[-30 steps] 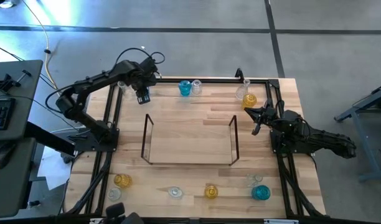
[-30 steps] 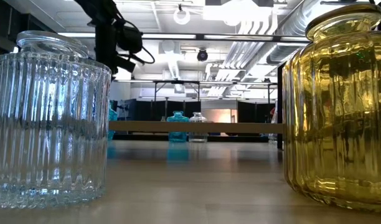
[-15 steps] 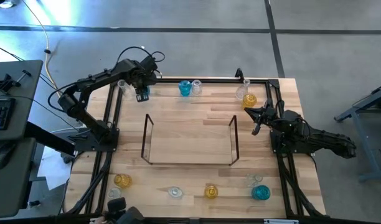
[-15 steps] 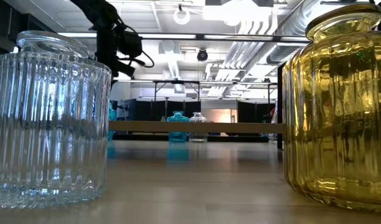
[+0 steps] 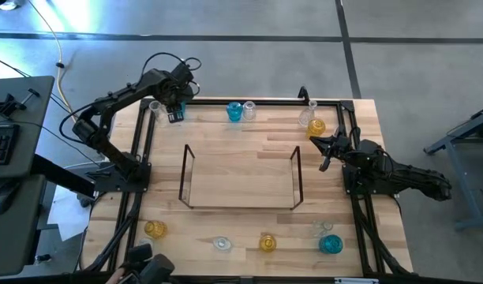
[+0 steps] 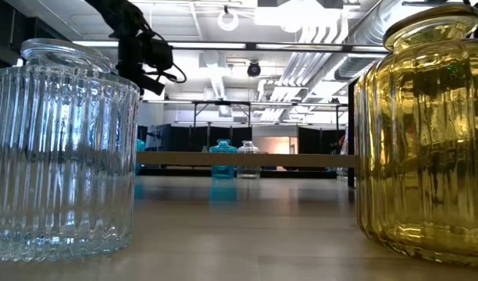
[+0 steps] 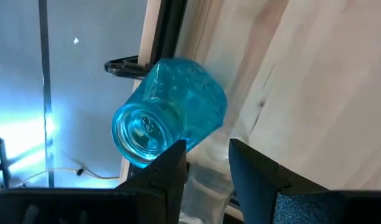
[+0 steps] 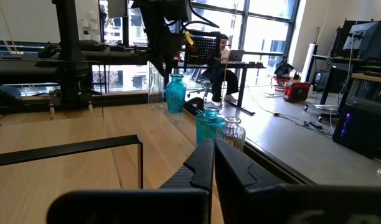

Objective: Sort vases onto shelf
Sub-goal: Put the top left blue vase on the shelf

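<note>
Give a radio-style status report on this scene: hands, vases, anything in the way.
Left hand open, by blue vase at table corner. Right hand shut, parked beside shelf. No vase on shelf yet. Nothing blocking shelf.

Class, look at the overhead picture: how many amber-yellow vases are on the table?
3. The far-right amber vase is by the far right corner, the near-left amber vase by the near left corner, and the near-middle amber vase mid near edge. The left arm may hide more.
</note>
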{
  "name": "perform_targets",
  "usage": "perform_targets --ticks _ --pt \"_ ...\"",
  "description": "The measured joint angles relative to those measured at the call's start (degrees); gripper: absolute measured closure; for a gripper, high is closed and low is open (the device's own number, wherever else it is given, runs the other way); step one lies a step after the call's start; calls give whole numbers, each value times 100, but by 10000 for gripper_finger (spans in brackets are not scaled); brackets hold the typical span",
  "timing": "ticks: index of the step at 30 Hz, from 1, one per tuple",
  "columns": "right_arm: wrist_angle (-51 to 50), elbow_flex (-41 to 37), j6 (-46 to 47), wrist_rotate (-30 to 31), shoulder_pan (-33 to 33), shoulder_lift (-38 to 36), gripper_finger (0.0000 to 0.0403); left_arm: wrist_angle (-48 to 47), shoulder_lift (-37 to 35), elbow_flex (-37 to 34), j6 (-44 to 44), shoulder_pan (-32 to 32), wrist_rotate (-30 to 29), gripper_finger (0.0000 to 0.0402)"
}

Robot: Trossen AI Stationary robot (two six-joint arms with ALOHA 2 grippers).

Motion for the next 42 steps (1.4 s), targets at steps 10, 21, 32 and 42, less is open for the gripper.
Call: perform_targets --ticks 10,21,32,42 --pt "2 0 0 2 0 0 402 160 7 0 -496 383 155 288" --pt "2 0 0 1 1 -1 402 426 366 7 -655 540 266 288" --pt "0 0 0 2 0 -2 402 436 642 34 -650 528 170 316" --pt "2 0 0 2 2 0 402 364 369 -11 -435 339 280 377"
